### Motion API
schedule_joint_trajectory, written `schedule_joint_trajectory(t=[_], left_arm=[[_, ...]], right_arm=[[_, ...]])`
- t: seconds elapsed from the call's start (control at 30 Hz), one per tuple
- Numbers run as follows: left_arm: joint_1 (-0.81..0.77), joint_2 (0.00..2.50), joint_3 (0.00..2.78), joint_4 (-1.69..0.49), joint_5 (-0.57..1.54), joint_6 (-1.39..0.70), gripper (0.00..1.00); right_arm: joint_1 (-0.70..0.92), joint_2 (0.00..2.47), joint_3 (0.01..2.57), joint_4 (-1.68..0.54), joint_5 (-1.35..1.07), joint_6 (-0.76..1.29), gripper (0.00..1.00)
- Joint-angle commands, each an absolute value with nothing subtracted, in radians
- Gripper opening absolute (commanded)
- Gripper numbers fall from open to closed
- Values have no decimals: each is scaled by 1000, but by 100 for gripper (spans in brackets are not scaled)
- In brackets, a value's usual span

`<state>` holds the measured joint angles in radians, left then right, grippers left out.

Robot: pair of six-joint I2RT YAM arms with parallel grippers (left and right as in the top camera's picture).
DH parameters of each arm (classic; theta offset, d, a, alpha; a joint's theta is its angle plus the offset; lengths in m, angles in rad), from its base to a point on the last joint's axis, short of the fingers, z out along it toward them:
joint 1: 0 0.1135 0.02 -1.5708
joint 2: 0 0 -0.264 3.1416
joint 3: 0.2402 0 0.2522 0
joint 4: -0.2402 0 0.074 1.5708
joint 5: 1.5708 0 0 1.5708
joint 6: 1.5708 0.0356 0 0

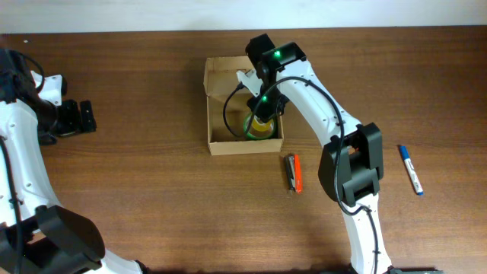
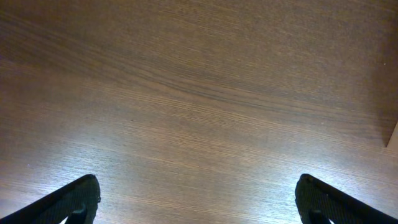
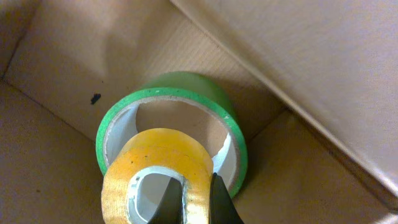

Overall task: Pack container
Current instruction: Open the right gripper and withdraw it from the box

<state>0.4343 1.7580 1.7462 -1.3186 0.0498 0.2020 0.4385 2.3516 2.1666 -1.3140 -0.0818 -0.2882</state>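
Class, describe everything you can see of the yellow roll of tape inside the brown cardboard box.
The yellow roll of tape is a glossy amber ring on a white core, smaller than the green roll of tape it overlaps. It is inside the brown cardboard box, at the lower right corner in the overhead view. The right gripper pinches its wall, one finger inside the core, one outside.

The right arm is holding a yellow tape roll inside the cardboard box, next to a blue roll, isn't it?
Not quite. Beside it lies a green roll, not a blue one; the right wrist view shows it. The right gripper does hold the yellow tape roll inside the container.
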Motion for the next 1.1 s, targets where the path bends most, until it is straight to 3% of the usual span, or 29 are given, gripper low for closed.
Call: schedule_joint_trajectory(t=[0.0, 0.27, 0.3, 0.43, 0.8, 1.07], left_arm=[[437, 1748, 1745, -1316, 64, 219, 100], [437, 1748, 1745, -1316, 64, 219, 100], [437, 1748, 1745, -1316, 64, 219, 100], [437, 1748, 1745, -1316, 64, 219, 100], [437, 1748, 1745, -1316, 64, 219, 100], [437, 1748, 1745, -1316, 64, 219, 100]], right_arm=[[445, 2356, 2146, -1307, -113, -283, 4], [466, 2363, 2146, -1292, -112, -283, 6], [466, 2363, 2146, -1293, -112, -283, 21], [466, 2363, 2146, -1294, -94, -279, 49], [465, 2271, 2213, -1320, -89, -271, 51], [458, 2135, 2360, -1369, 107, -208, 56]])
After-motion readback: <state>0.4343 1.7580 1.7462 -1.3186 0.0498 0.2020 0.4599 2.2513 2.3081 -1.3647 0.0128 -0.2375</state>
